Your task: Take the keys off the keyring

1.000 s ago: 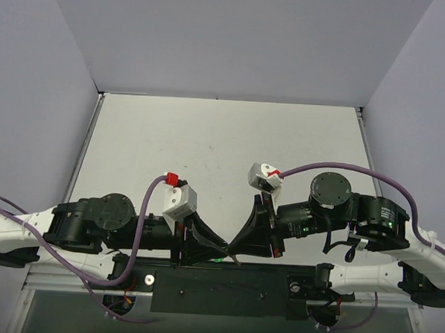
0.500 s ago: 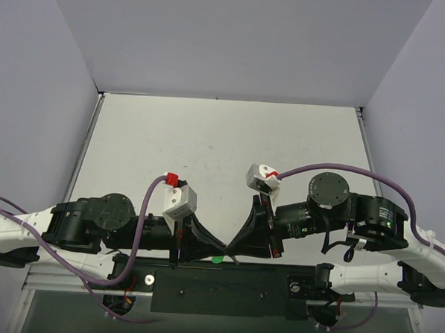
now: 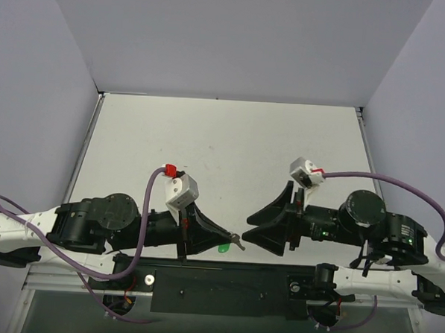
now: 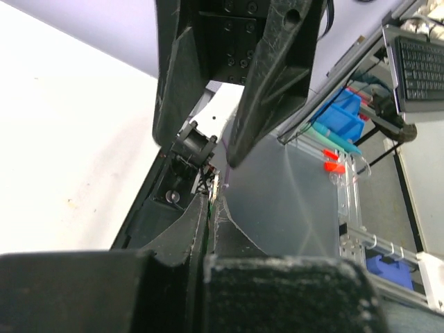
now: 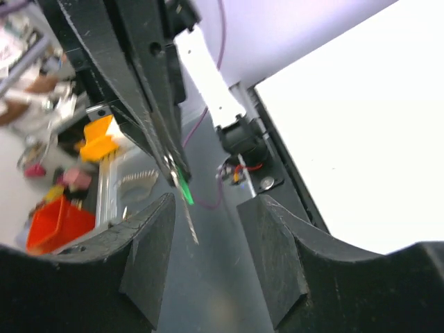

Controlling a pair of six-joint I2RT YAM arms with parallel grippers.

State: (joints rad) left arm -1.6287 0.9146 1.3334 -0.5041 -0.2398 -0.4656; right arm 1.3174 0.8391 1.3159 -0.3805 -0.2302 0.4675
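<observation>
The left gripper (image 3: 232,240) is pressed together. It seems to pinch the key (image 3: 238,243), which pokes out just past its tips. The green keyring (image 3: 223,248) hangs right under those tips, touching them. Whether the pads also catch the keyring I cannot tell. The right gripper (image 3: 250,226) faces the left one, near it but apart. Its fingers (image 5: 149,257) are spread with nothing between them, and the keyring (image 5: 184,189) shows just ahead of them.

Robotics lab, enclosed table (image 3: 224,137), parts bins (image 4: 345,119), keyboard (image 4: 420,64)
</observation>
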